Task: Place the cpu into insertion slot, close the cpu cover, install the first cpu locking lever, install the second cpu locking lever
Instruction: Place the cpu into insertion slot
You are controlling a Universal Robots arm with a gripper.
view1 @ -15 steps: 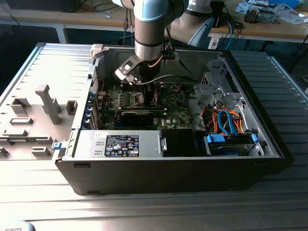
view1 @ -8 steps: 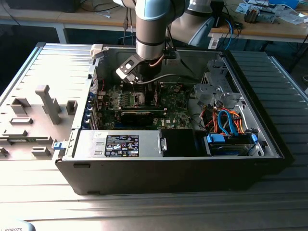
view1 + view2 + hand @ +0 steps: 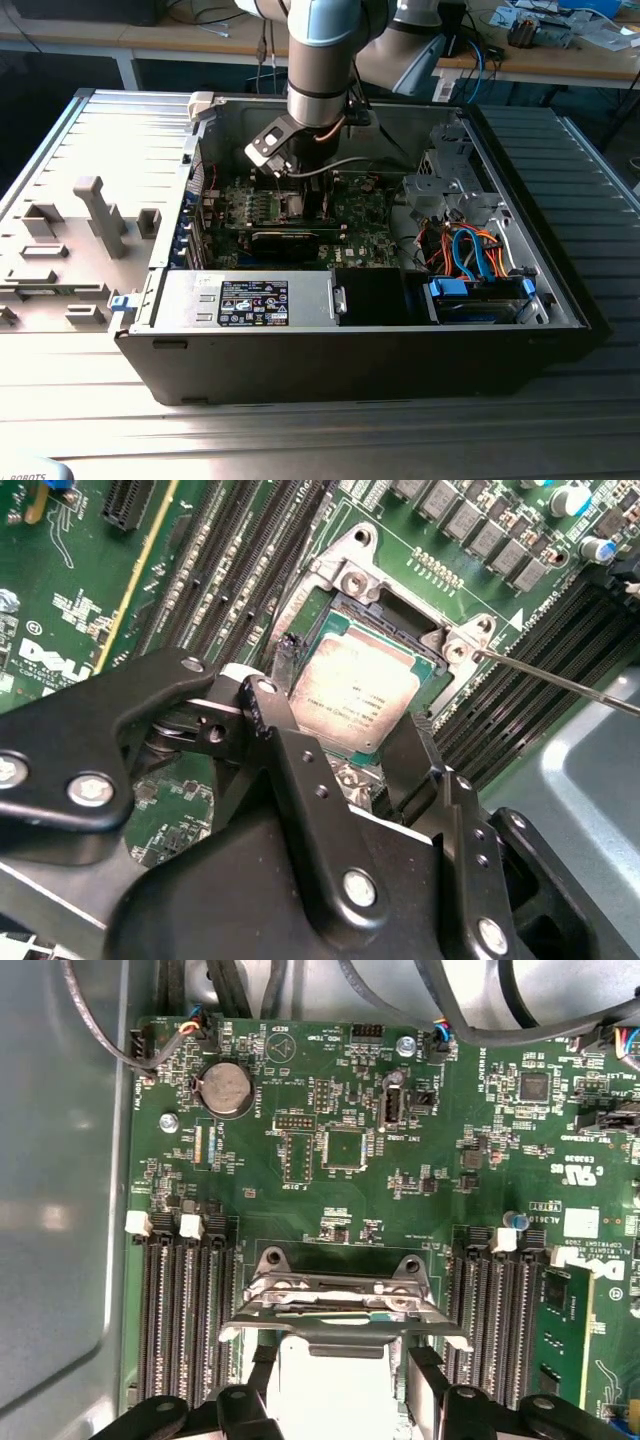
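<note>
The cpu (image 3: 350,680), a square chip with a silver-grey face, lies level over the insertion slot (image 3: 312,615) on the green board. My gripper (image 3: 355,695) comes down over it, with one black finger (image 3: 283,660) at one edge and the other finger (image 3: 425,735) at the opposite edge, so it is shut on the chip. In the first wrist view the cpu (image 3: 330,1385) shows between the fingertips, and the cpu cover (image 3: 335,1290) stands raised on its hinge just beyond it. A thin locking lever (image 3: 560,680) sticks out to one side, unlatched. The gripper (image 3: 308,200) reaches down into the open case.
Long black memory slots (image 3: 180,1310) flank the socket on both sides. A grey drive cage (image 3: 450,170) and coloured cables (image 3: 470,250) sit at the exterior view's right. The power supply (image 3: 250,300) lies along the case's front. Cables (image 3: 480,1010) hang over the board.
</note>
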